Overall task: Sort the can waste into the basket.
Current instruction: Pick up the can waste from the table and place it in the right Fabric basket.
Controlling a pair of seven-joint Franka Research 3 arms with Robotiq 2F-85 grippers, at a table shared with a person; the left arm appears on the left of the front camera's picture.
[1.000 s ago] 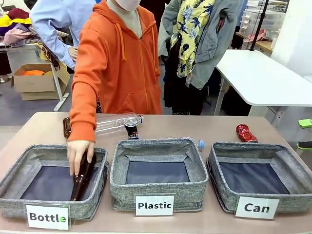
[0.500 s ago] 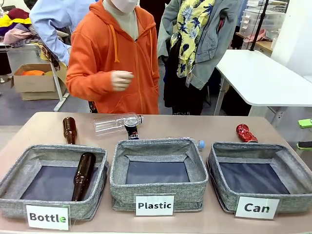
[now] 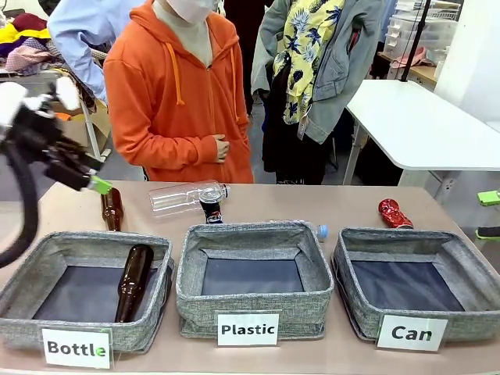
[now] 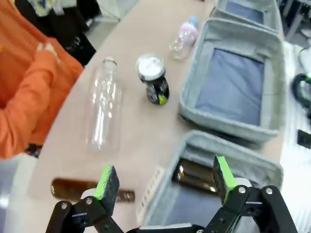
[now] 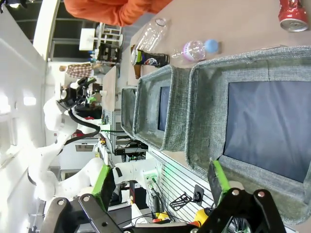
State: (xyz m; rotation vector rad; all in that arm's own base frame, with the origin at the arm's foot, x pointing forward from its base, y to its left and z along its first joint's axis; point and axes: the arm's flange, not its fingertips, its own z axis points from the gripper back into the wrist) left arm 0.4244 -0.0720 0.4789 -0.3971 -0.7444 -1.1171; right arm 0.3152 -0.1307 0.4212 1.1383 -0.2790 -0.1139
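Left end effector (image 3: 95, 183): fingers apart, empty, hovering at the frame's upper left.
Right end effector (image 5: 160, 182): fingers apart, empty, facing the basket (image 3: 358, 306).
Dark can (image 3: 211, 205): upright at frame centre on the worktop (image 3: 344, 205).
Red can (image 3: 393, 212): lying just behind the basket, frame right.

I count three grey fabric bins on my feed: the Bottle bin (image 3: 86, 241), the Plastic bin (image 3: 195, 301) and the Can basket (image 3: 461, 324). I see two cans, a dark can (image 3: 211, 205) and a crushed red can (image 3: 393, 212). There are two brown glass bottles, the binned bottle (image 3: 133, 281) and the loose bottle (image 3: 112, 207), plus two clear plastic ones, the large bottle (image 3: 183, 197) and the small bottle (image 3: 319, 231).
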